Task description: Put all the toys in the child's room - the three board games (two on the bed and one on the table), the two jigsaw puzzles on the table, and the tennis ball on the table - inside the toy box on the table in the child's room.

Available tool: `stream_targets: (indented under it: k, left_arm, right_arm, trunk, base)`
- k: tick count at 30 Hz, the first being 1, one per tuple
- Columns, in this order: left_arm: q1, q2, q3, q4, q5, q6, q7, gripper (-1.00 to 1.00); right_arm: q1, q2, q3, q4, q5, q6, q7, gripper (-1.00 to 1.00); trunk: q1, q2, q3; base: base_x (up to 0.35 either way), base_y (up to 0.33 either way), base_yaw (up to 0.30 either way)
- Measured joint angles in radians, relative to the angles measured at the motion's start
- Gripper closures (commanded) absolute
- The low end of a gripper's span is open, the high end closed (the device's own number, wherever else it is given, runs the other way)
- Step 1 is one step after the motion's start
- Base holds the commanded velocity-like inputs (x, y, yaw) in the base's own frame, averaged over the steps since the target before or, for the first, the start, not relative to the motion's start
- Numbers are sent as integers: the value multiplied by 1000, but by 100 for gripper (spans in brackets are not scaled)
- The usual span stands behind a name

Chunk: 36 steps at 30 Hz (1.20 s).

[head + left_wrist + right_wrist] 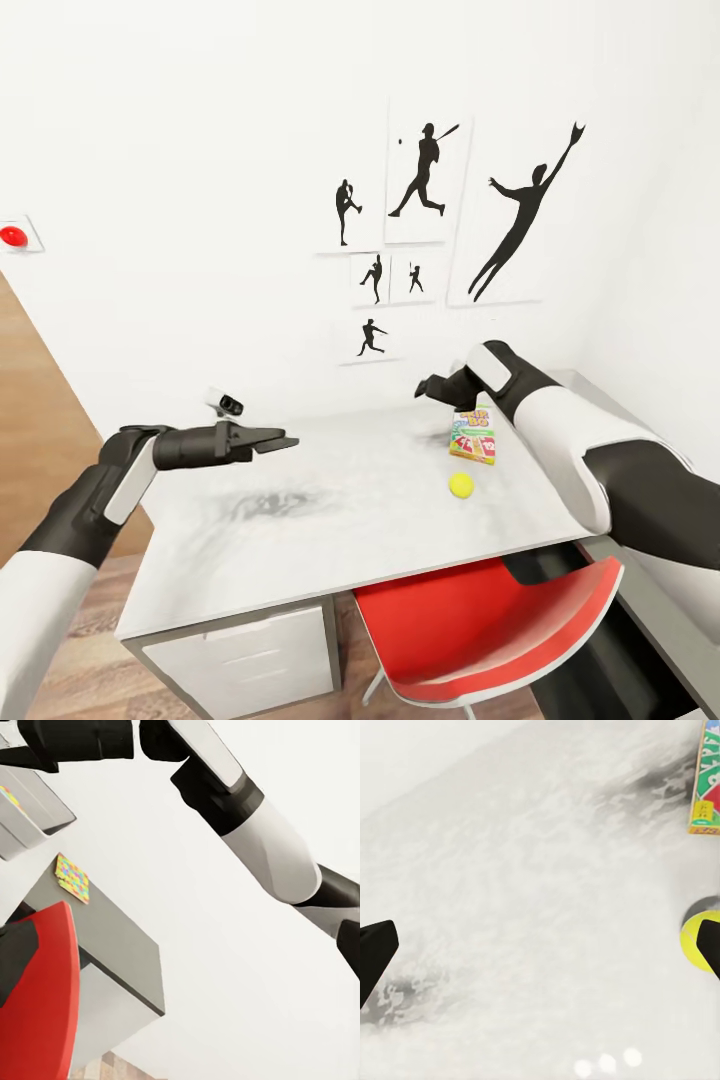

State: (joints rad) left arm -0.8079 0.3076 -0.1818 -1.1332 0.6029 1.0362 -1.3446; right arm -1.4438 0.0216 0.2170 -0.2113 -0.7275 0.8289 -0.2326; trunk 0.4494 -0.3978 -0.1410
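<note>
Black fingers [373, 952] of the right gripper [432, 386] spread wide apart, holding nothing, one at each edge of the right wrist view with bare marbled table top between them. Hovering above the back of the pale grey table [300, 520], near the wall. Just beside one fingertip in that view, the yellow-green tennis ball [699, 939], resting on the top; a little further off, the edge of a board game [706, 780] with a green, red and orange cover, lying flat.

Same pair from the head: ball [461, 485] close to the front right of the table, board game [473, 437] just behind it, apart from it, beneath the right forearm.

Left gripper [280, 441] held level over the table's left half, black fingers spread wide apart, pointing right, gripping nothing.

Further out, in the left wrist view: a multicoloured jigsaw puzzle [72, 878] flat near the corner of a grey desk top, a pale grey toy box [30, 817] beyond it, partly cut off.

Tucked under the table front, a red chair [480, 630]. White wall behind, with black baseball silhouettes [440, 220].
</note>
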Motion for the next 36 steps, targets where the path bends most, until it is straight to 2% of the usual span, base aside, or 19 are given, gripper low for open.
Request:
stream_targets:
  k: [7, 10, 14, 18, 26, 29, 36]
  left_arm:
    - [-6, -5, 19, 6, 20, 2, -12, -100]
    - [-12, -15, 19, 31, 22, 2, -13, -100]
    - [-41, -54, 17, 104, 22, 2, -13, -100]
    - [-103, -100, 14, 204, 15, 2, -10, -100]
    - [-133, -169, 11, 256, 7, 2, 8, -100]
    - [-137, -182, 11, 261, 4, 3, 38, -100]
    - [-140, -189, 11, 260, 2, 4, 57, -100]
  right_arm:
    - [5, 1, 1, -1, 2, 0, 0, -100]
    - [5, 0, 1, -1, 2, 1, 0, -100]
    - [6, -1, 1, -1, 1, 4, 1, -100]
    - [7, -3, 1, 0, 1, 4, 0, -100]
    - [7, -3, 0, 1, 0, 4, -2, -100]
    - [7, -3, 1, 1, 0, 3, -2, -100]
    - [9, -3, 1, 1, 1, 3, -5, -100]
  trunk:
    - [0, 0, 0]
    - [0, 0, -2]
    - [0, 0, -6]
    - [0, 0, -12]
    - [0, 0, -25]
    - [0, 0, -30]
    - [0, 0, -41]
  base:
    - [0, 0, 0]
    - [0, 0, 0]
    - [0, 0, 0]
    - [0, 0, 0]
    - [0, 0, 0]
    - [0, 0, 0]
    - [0, 0, 0]
